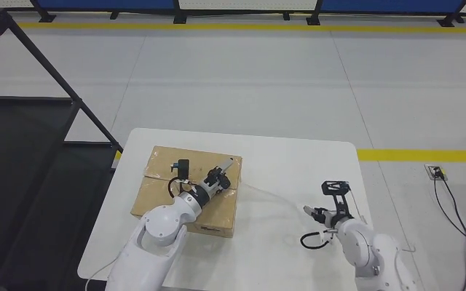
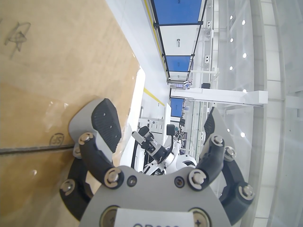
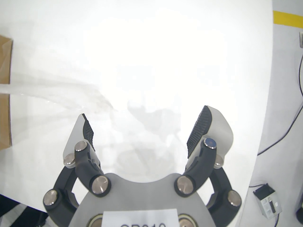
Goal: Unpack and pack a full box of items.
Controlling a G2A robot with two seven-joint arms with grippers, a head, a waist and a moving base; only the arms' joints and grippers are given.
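Note:
A closed brown cardboard box [image 1: 164, 190] lies on the left part of the white table [image 1: 291, 164]. My left gripper [image 1: 223, 174] hovers low over the box's right end, open, with one finger pad [image 2: 106, 121] resting close against the box top [image 2: 59, 48] and nothing between the fingers. A thin clear strip [image 1: 273, 195] runs from the box's right edge across the table toward the right arm. My right gripper [image 1: 335, 190] stands open above bare table [image 3: 151, 48] near the right side; the strip [image 3: 59, 93] ends beside one fingertip. The box edge [image 3: 4, 72] shows off to the side.
The table's right edge [image 3: 265, 95] lies close to my right gripper, with floor, cables and a yellow line [image 1: 411, 154] beyond. A dark frame [image 1: 44, 145] stands left of the table. Bare tabletop lies between the box and my right gripper.

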